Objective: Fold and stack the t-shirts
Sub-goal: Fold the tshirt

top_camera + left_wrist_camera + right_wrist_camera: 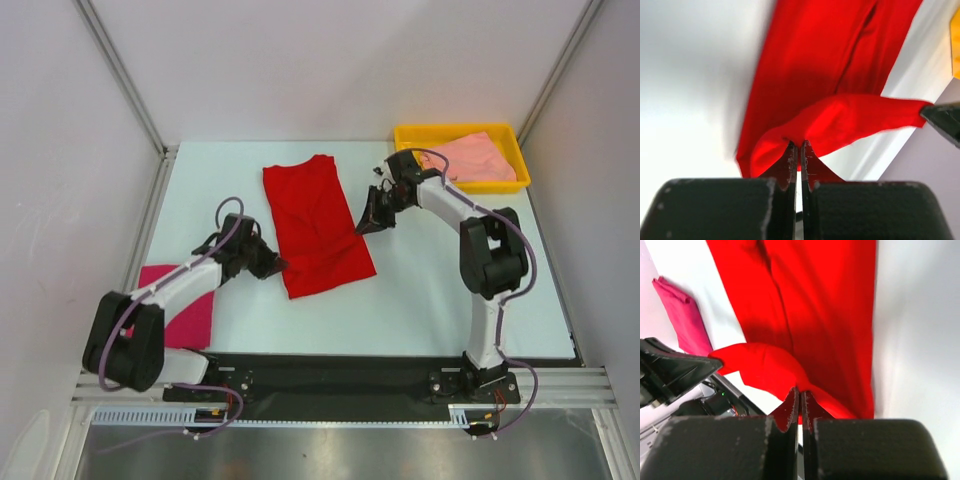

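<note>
My left pincer (799, 145) is pressed together on the near left corner of the red shirt (315, 225). My right pincer (800, 391) pinches the same shirt's edge on its right side. The hem between them arches up off the tabletop (420, 290), and the rest of the shirt lies flat in the middle. The magenta shirt (195, 320) lies at the near left. The salmon shirt (480, 158) sits in the yellow tray (410, 135) at the far right corner.

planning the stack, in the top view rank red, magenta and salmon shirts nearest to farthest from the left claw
1. red shirt, centre, held by left claw
2. magenta shirt, near left
3. salmon shirt, far right, in yellow tray
</note>
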Controlling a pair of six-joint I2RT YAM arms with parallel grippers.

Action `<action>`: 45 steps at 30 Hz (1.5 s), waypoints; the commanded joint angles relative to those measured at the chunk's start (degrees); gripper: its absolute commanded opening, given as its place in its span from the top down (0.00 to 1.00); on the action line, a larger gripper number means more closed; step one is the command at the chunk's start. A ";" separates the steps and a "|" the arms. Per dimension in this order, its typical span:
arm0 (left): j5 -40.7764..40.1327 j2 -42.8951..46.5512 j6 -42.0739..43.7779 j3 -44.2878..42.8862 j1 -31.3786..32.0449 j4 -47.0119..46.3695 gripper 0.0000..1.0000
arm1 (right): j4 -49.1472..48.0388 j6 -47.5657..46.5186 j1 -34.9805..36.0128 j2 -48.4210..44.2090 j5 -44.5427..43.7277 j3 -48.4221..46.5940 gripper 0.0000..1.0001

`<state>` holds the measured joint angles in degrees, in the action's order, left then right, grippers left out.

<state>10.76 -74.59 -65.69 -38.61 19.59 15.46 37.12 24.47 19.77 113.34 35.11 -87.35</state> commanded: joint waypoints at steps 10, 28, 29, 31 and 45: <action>4.62 -12.25 10.93 -15.00 -5.44 -0.35 1.00 | 6.64 -2.94 -3.16 15.94 7.24 -19.25 1.00; 3.03 -17.69 11.99 -18.16 -7.46 -1.05 1.00 | 6.91 -2.23 -4.65 22.63 10.68 -25.50 0.98; 3.30 -18.22 12.16 -18.60 -7.47 -0.53 1.00 | 6.74 -2.06 -4.57 22.80 10.94 -25.59 0.97; 3.21 -18.75 12.34 -19.22 -7.73 -0.17 1.00 | 7.08 -2.14 -4.65 23.59 11.21 -26.38 0.97; 2.77 -24.37 14.62 -24.84 -8.70 1.06 0.96 | 8.31 -0.65 -4.83 28.43 10.95 -32.97 0.91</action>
<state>14.15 -98.24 -53.34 -59.46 11.49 16.45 44.38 23.55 15.25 140.66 45.25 -116.77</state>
